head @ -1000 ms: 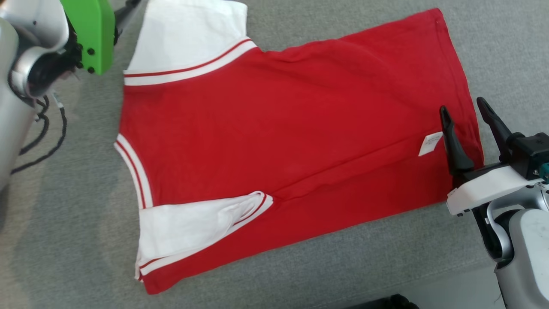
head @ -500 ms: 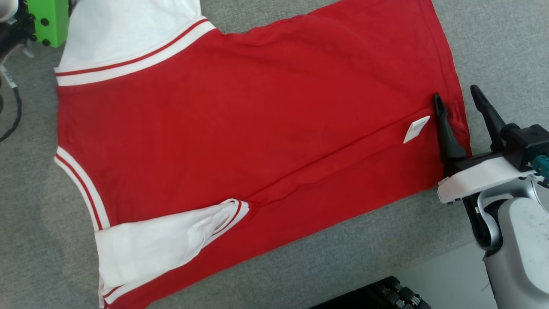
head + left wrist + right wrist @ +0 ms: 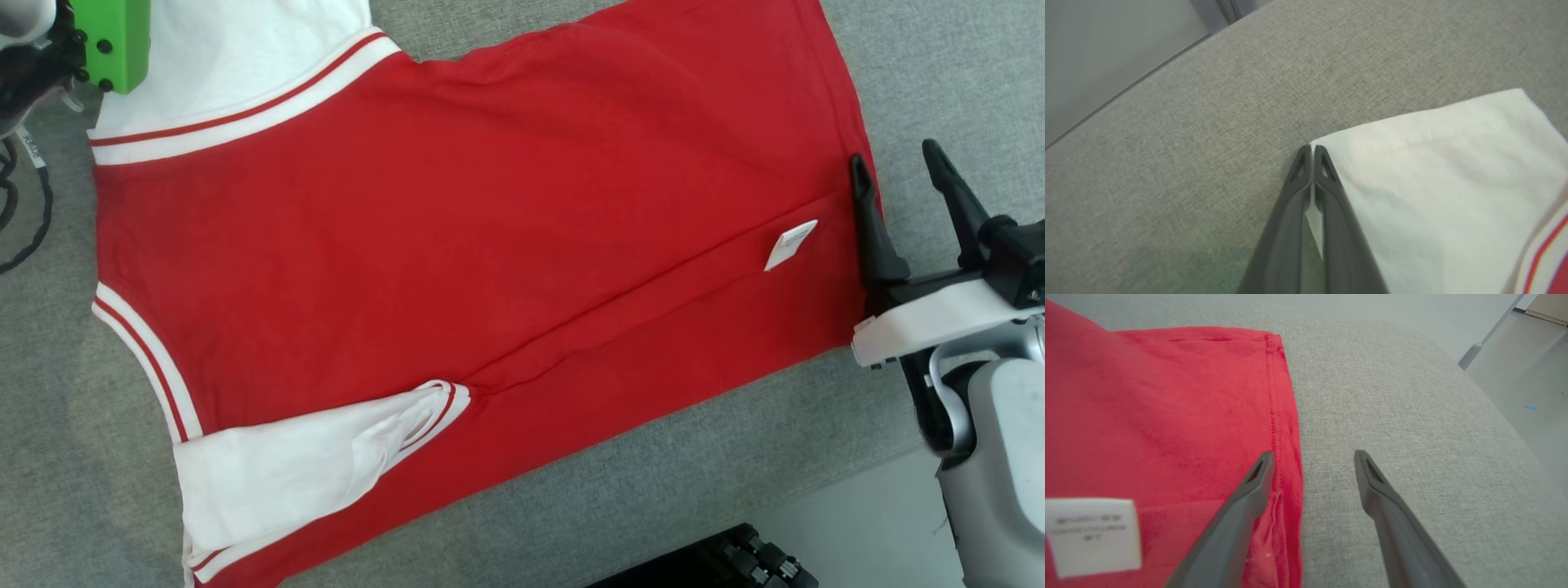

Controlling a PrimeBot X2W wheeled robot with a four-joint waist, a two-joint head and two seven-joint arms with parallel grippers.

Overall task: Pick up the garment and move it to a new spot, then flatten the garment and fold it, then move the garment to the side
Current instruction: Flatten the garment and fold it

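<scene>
left gripper [image 3: 1312, 150] just snaps shut, now pinching white sleeve [image 3: 1433, 183] corner. right gripper [image 3: 894, 155] wide open, straddling hem [image 3: 1274, 396]. shirt [image 3: 490, 245] flat on grey cushion [image 3: 653, 490]. looks like fold grab half set, right side pending.

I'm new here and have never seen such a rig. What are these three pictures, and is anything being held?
This is a wheeled robot with two arms, folding clothes. The wide picture comes from its head camera, looking down on a red garment with white sleeves, spread on a grey padded surface. The other two come from cameras on its wrists, each looking along its own gripper. In the left wrist view the left gripper is shut, pinching the corner of a white sleeve. In the right wrist view the right gripper is open and holds nothing: its jaws straddle the garment's red hem.
</scene>
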